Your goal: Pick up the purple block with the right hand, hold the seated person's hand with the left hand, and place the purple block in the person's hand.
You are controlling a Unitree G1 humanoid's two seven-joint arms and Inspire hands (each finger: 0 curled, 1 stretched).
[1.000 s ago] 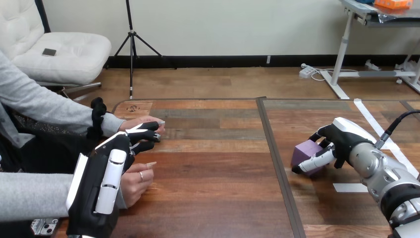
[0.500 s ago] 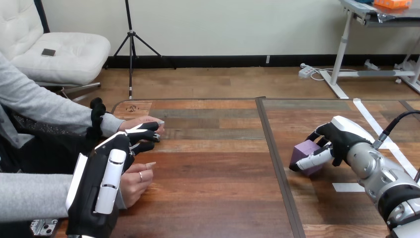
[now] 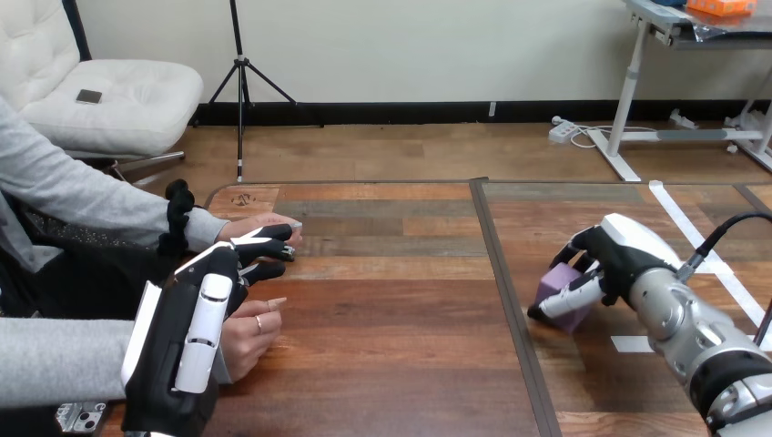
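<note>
The purple block (image 3: 555, 286) is right of the table's dark seam, low over the wood, with my right hand (image 3: 621, 253) shut on it: fingers over its top and thumb across its front. At the left, my left hand (image 3: 193, 314) reaches forward with relaxed fingers (image 3: 266, 244) that touch the near edge of the person's farther hand (image 3: 252, 224), which rests flat on the table; I see no finger curled round it. The person's nearer hand (image 3: 248, 333) lies loosely curled beside my left palm.
The wooden table (image 3: 391, 300) has a dark seam (image 3: 508, 291) running front to back. White tape strips (image 3: 637, 344) lie on the right half near my right forearm. A small device (image 3: 82, 417) sits at the bottom left edge.
My right hand has shifted a little left and nearer with the purple block in it. The left hand and both of the person's hands have stayed still.
</note>
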